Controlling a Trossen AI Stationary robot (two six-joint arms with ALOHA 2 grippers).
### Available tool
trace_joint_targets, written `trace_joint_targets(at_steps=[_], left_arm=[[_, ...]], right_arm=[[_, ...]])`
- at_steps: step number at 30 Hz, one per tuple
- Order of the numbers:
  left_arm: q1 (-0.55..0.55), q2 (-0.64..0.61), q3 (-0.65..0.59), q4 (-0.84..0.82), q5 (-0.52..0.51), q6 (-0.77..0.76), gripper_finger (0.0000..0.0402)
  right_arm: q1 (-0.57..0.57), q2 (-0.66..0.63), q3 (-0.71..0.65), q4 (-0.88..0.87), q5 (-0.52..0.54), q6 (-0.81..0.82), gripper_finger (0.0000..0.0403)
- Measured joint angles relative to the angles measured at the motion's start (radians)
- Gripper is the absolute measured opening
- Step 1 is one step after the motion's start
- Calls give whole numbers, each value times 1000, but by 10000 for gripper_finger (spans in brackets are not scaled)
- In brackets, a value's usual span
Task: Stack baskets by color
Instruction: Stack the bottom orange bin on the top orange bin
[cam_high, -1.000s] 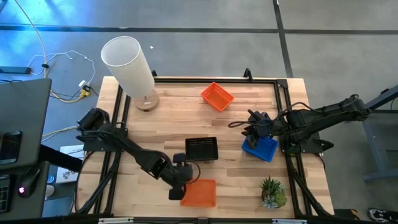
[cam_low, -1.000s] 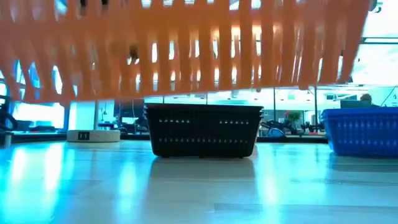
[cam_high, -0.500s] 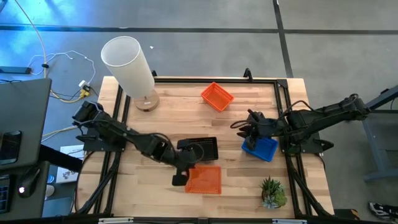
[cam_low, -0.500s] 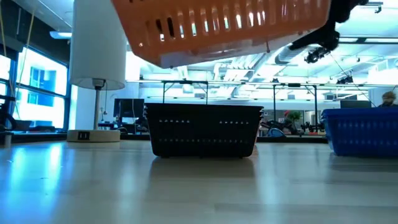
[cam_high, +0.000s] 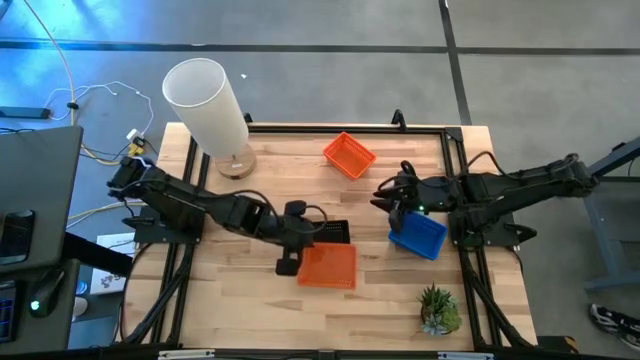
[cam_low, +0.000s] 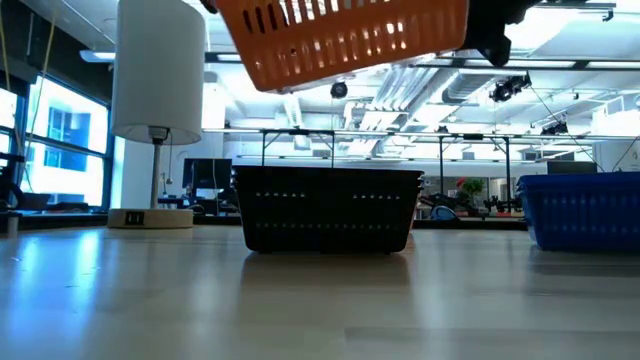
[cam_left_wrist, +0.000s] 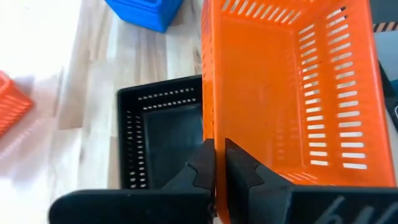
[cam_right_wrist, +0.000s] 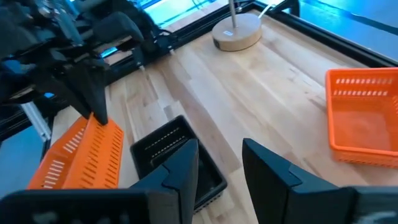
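Observation:
My left gripper (cam_high: 297, 257) is shut on an orange basket (cam_high: 328, 267), which hangs in the air next to the black basket (cam_high: 330, 233) standing on its base mid-table. The low view shows the orange basket (cam_low: 345, 40) well above the black one (cam_low: 327, 210). A second orange basket (cam_high: 349, 155) stands at the far edge. A blue basket (cam_high: 418, 236) stands on the right. My right gripper (cam_right_wrist: 219, 167) is open and holds nothing; it hovers high above the blue basket's far left corner (cam_high: 392, 197). My left gripper pinches the orange basket's long wall (cam_left_wrist: 210, 134), the one toward the black basket, at the corner nearest the arm. One finger (cam_left_wrist: 239, 171) is inside the basket and the other (cam_left_wrist: 200, 168) outside. The fingers slant down from the table's left, along that wall. The basket is lifted clear, open side up and tilted.
A tall white cylinder on a round wooden foot (cam_high: 208, 103) stands at the far left corner. A small green potted plant (cam_high: 438, 309) stands near the front right. Black frame rails (cam_high: 452, 150) run round the table's edges. Bare wood lies near the front left.
My left gripper has carried the orange basket up and from the near edge toward the far edge, so it now hangs beside the black basket. My right gripper has tipped its fingers upward and drifted slightly toward the table's left.

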Motion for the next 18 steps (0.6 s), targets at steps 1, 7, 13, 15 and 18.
trace_joint_targets(at_steps=[1,7,13,15,18], left_arm=[[6,-5,0,-8,0,9,0],[43,-40,0,-55,-2,39,0],[68,-67,0,-102,-19,40,0],[75,-72,0,-120,-22,40,0],[76,-72,0,-155,-26,38,0]], right_arm=[[-7,0,0,-1,-1,0,113],[-42,0,0,-12,-18,0,113],[-70,0,0,-31,-60,-59,113],[-72,0,0,-28,-60,-61,113],[-74,0,0,-24,-61,-68,121]])
